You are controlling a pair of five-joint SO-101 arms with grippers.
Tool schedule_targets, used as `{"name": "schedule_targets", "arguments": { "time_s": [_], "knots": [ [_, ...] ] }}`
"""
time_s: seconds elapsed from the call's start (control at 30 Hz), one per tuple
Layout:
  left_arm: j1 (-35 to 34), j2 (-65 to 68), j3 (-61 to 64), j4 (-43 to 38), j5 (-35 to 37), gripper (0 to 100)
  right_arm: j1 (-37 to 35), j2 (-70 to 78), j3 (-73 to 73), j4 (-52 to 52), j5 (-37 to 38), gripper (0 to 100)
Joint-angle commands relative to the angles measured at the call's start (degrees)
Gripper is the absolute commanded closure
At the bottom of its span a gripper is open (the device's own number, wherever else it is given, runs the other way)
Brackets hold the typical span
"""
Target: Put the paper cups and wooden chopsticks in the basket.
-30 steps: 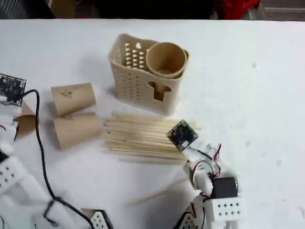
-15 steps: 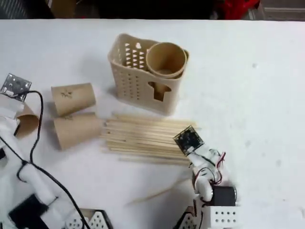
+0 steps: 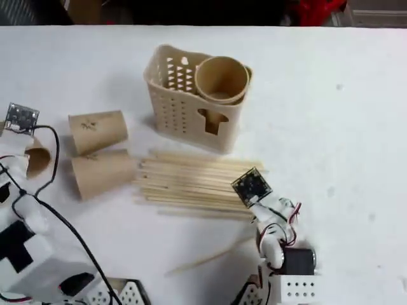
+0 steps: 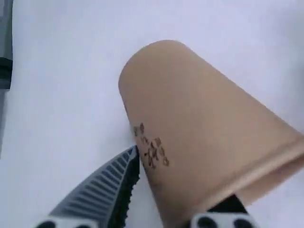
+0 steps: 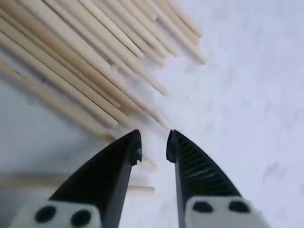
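the left claw point(image 4: 183, 183) holds a cup point(image 4: 204, 128) lying on its side on the table point(image 3: 331, 114): the ribbed finger point(image 4: 111, 190) has its tip against the cup's printed side, and the other finger is mostly hidden under the rim, so the cup sits right between the jaws

just beyond this claw to its right two more cups, upper cup point(image 3: 96, 131) and lower cup point(image 3: 102, 173), lie on their sides, close together and apart from the jaws

farther right the basket point(image 3: 184, 121) stands upright with a nested cup point(image 3: 221, 79) inside it

the chopsticks point(image 3: 191, 181) lie in a flat bundle in front of the basket

the right claw point(image 5: 153, 142) has a narrow gap between its jaws and grips nothing; its tips sit just at the bundle's near edge, most sticks lying past them, and a stray stick point(image 3: 206, 258) lies on the table nearer the arm's base
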Motion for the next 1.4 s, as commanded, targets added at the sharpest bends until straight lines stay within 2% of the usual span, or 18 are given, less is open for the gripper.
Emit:
{"name": "schedule_targets", "arguments": {
  "time_s": [0.0, 0.13, 0.23, 0.43, 0.53, 0.67, 0.77, 0.87, 1.1, 1.37],
  "knots": [
    [2.2, 0.2, -1.9, -2.7, 6.9, 94, 0.5, -0.5, 0.4, -0.8, 0.6, 90.2],
    [2.8, -2.7, -1.7, -2.2, 9.6, 98, 0.4, -0.5, 0.4, -0.8, 0.6, 90.2],
    [2.8, -6.5, -2.0, 2.9, 10.5, 98, 0.4, -0.5, 0.4, -0.8, 0.6, 90.1],
    [6.2, -18.1, -4.8, 22.6, 10.5, 98, 0.4, -0.4, 0.4, -0.8, 0.6, 90.1],
    [9.3, -25.5, -8.5, 34.5, 14.2, 98, 0.4, -0.4, 0.4, -0.8, 0.6, 90.0],
    [12.9, -34.8, -18.8, 51.0, 18.4, 98, 0.5, -0.4, 0.4, -0.8, 0.6, 90.0],
    [15.9, -39.8, -28.4, 59.9, 22.2, 98, 0.7, -0.4, 0.4, -0.8, 0.6, 90.0],
    [21.3, -42.2, -37.2, 68.0, 25.7, 98, 0.7, -0.4, 0.4, -0.8, 0.6, 90.3],
    [41.5, -39.4, -56.8, 84.2, 36.7, 98, 0.7, -0.4, 0.4, -0.8, 0.2, 90.5],
    [62.2, -27.3, -70.8, 86.3, 45.5, 98, 0.7, -0.4, 0.4, -0.8, 0.1, 90.5]
  ]
}}
